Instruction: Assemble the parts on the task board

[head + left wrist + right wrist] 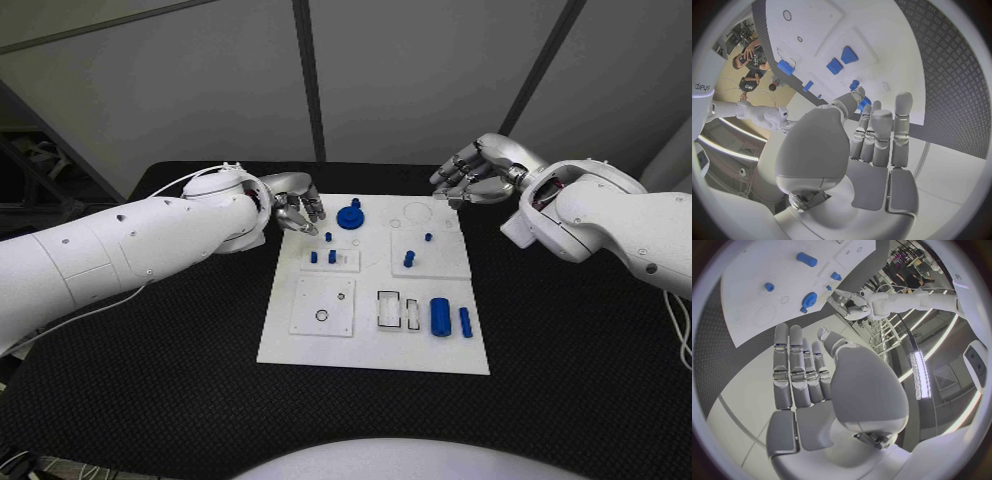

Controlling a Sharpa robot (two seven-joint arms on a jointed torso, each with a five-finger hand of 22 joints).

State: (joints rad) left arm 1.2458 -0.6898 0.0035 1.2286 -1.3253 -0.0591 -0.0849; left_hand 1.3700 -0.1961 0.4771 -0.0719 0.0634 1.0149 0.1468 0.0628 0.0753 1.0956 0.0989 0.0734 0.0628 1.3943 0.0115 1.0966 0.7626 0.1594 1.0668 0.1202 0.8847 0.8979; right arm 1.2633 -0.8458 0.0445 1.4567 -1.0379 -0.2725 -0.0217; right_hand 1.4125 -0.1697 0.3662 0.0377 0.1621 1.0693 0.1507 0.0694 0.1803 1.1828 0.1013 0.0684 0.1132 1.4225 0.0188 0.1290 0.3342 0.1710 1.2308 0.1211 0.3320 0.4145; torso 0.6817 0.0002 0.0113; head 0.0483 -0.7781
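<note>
While both hands hold nothing, fingers loosely apart, the left hand [296, 208] hovers at the task board's [335, 345] far left edge, and the right hand [476, 172] hangs past its far right corner. Blue parts [440, 313] stand across the board, bare black table [577, 340] flanking it.

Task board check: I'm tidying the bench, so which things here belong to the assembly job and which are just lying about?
Job:
- task board
- blue parts: round knobbed piece, two cylinders, small pegs
- left hand, right hand, both holding nothing

Lying about:
- only the black table itself
</note>
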